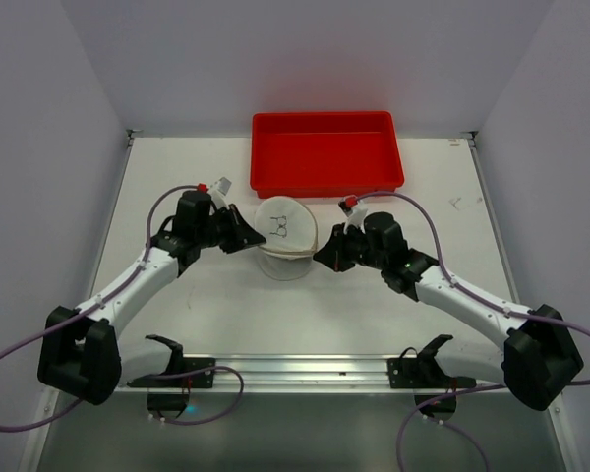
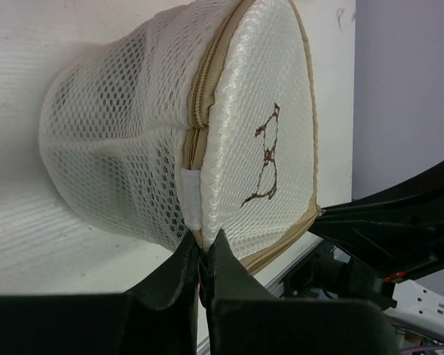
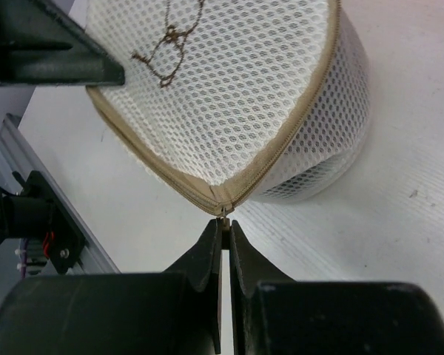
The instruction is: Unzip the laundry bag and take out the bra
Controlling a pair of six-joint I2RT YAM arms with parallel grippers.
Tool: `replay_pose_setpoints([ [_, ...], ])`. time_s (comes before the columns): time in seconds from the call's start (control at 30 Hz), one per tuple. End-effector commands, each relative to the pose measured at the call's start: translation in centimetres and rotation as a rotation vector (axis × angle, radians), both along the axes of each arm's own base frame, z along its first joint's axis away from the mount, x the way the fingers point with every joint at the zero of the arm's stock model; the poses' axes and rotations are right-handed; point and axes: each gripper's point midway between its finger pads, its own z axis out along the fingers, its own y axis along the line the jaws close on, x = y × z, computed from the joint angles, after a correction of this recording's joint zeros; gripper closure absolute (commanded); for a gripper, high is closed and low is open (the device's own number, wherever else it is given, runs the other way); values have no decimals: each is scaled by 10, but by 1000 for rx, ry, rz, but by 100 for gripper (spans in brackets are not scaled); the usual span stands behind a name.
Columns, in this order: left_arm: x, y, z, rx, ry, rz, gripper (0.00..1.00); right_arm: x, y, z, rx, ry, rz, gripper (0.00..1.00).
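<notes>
Mesh laundry bag (image 1: pixel 285 234) stands on the worktop (image 1: pixel 275 315), red tray (image 1: pixel 326 152) just behind it; left end effector (image 2: pixel 202 248) is pinched shut on the bag's left rim; right end effector (image 3: pixel 223 229), at its right, is closed on the zipper pull (image 3: pixel 223 215); the zipper curves away around the rim.

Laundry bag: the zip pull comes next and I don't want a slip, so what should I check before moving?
1. Left gripper anchoring the laundry bag: ok, fingers shut on its tan rim.
2. Right gripper on the zipper pull: ok, shut on it.
3. Zipper opened: not ok, closed wherever it shows.
4. Bra seen inside: cannot tell, the mesh hides the contents.
5. Red tray apart from the bag: cannot tell, the top view shows them very close.
</notes>
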Motion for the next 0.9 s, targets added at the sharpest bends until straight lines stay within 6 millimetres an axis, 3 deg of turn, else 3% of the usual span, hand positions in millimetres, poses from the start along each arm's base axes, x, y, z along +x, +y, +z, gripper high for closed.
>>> replay_pose_setpoints([
  [0.0,26,29,-1,174,-69,-61,99,-2,-8,-7,-51,9,20,100],
  [0.07,41,26,-1,190,-66,-65,91,-15,13,0,-6,27,74,100],
  [0.1,54,22,13,176,-98,-63,89,-18,23,1,10,29,93,100],
  [0.17,70,11,18,127,-100,-65,77,-32,51,12,54,28,139,100],
  [0.3,83,2,18,37,-60,-9,53,-37,89,19,135,92,171,100],
  [0.33,85,2,19,21,-63,6,31,-32,95,15,146,123,154,100],
  [0.43,73,10,13,15,-22,68,0,-17,105,19,162,101,114,100],
  [0.53,55,30,6,61,-4,166,0,-9,110,19,161,88,97,100],
  [0.57,49,35,16,50,-34,189,0,-7,111,19,161,83,93,100],
  [0.6,40,40,2,54,-5,215,0,-5,112,18,158,80,90,100],
  [0.63,34,40,3,43,-7,222,1,-3,113,20,157,71,90,100],
  [0.77,7,15,6,-54,-10,166,8,-2,113,18,150,63,81,100],
  [0.87,2,-9,7,-69,-22,128,12,-2,113,15,147,69,78,100],
])
